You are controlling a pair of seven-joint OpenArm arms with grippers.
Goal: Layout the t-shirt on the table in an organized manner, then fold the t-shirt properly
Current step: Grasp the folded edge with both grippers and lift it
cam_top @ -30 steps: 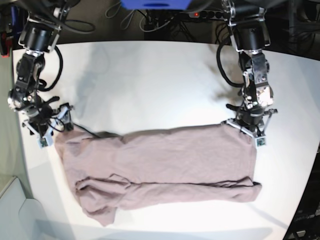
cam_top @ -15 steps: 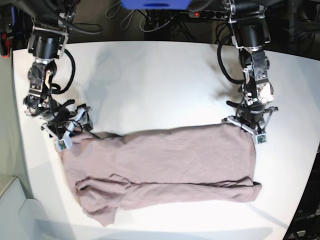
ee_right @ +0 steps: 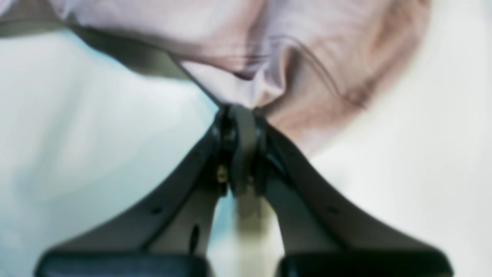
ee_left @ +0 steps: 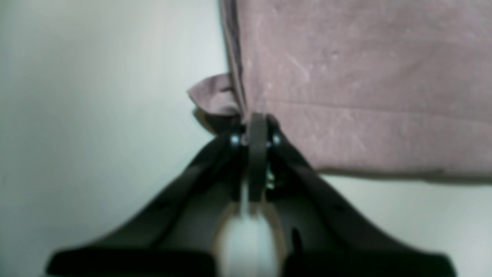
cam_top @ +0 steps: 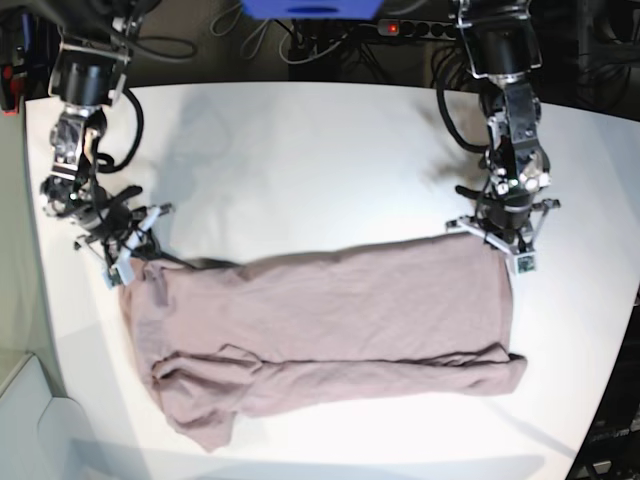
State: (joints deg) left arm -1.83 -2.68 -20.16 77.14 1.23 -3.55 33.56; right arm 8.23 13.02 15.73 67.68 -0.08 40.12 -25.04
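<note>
Dusty mauve-pink soft cotton t-shirt [cam_top: 320, 335] lies half-folded, crumpled, across the smooth white table [cam_top: 300, 150], both far corners pinched by the closed left gripper [ee_left: 256, 127] and right gripper [ee_right: 240, 111]; limp, light cloth, best held at hems.

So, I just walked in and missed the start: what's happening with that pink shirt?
A two-armed robot is working on a mauve-pink t-shirt lying partly folded lengthwise on the white table. The left gripper is shut on one far corner of the shirt, and the right gripper is shut on the opposite far corner. The cloth is stretched between them but rumpled along the near edge.
</note>
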